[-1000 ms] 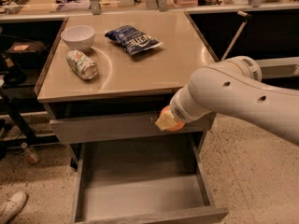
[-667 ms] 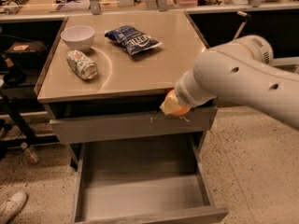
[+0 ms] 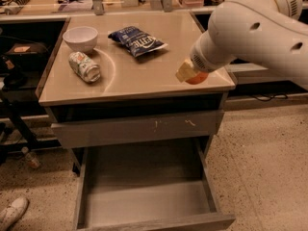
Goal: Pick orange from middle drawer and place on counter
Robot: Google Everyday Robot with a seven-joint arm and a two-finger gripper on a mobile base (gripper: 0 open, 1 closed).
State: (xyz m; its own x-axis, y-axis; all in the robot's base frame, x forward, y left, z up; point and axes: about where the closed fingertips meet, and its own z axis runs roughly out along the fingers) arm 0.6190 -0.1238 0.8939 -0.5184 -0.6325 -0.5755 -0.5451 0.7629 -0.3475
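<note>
The tool (image 3: 189, 74) sits at the end of the thick white arm (image 3: 255, 30) that reaches in from the upper right. It is over the front right part of the desk (image 3: 144, 76) and pinches the one orange (image 3: 198, 78) against a pale finger (image 3: 183, 71) on the orange's left side. The wrist hides the top of the orange, so only its lower half shows. What shows is round, with no long axis to name and no stem to say which way it faces. Whether it touches the desk top or hangs above it cannot be told. It is near the right edge and well apart from the other things. Three other things lie on the desk: one white bowl (image 3: 80, 37) at the back left, one can (image 3: 84, 66) on its side just in front of the bowl with its long axis running from back left to front right, and one blue snack bag (image 3: 137, 41) lying flat near the back middle. There are two drawers below: the shut drawer (image 3: 139, 126) with pale scratches on its front, and under it the open drawer (image 3: 144, 201), pulled out with its floor bare. One white shoe (image 3: 12, 213) shows on the floor at the lower left.
</note>
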